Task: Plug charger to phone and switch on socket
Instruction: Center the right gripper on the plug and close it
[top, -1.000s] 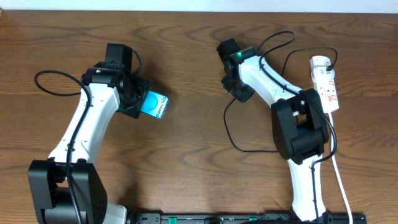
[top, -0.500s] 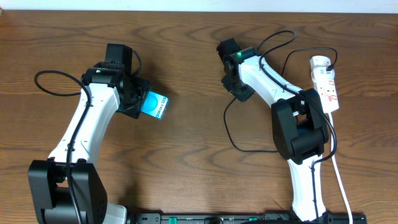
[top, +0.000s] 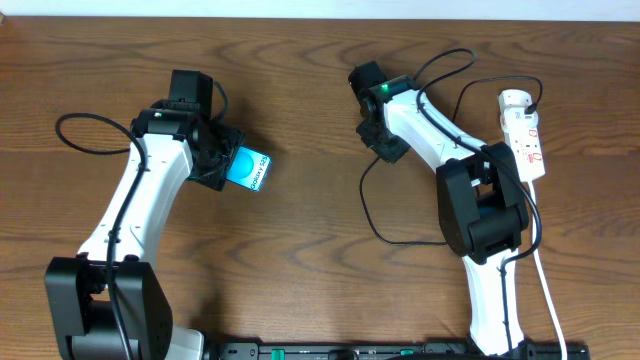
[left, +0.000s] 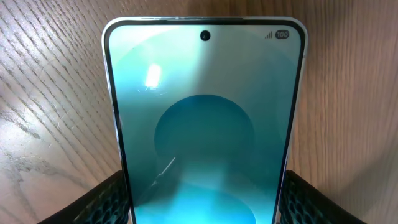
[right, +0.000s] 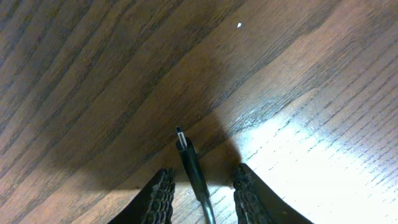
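The phone (top: 252, 169), with a bright cyan-teal screen, is held up above the wooden table left of centre. In the left wrist view the phone (left: 205, 112) fills the frame. My left gripper (top: 222, 165) (left: 205, 208) has a finger pressed against each long edge of it. The charger, a thin black cable (top: 366, 205), loops from the socket (top: 526, 135) to my right gripper (top: 386, 150). In the right wrist view its small plug tip (right: 185, 149) lies on the table between the open fingers of the right gripper (right: 202, 186), with a gap on each side.
The white power strip lies at the right edge of the table, and its white cord (top: 547, 285) runs toward the front. The right arm's base (top: 485, 215) stands beside it. A black arm cable (top: 75, 135) loops at the far left.
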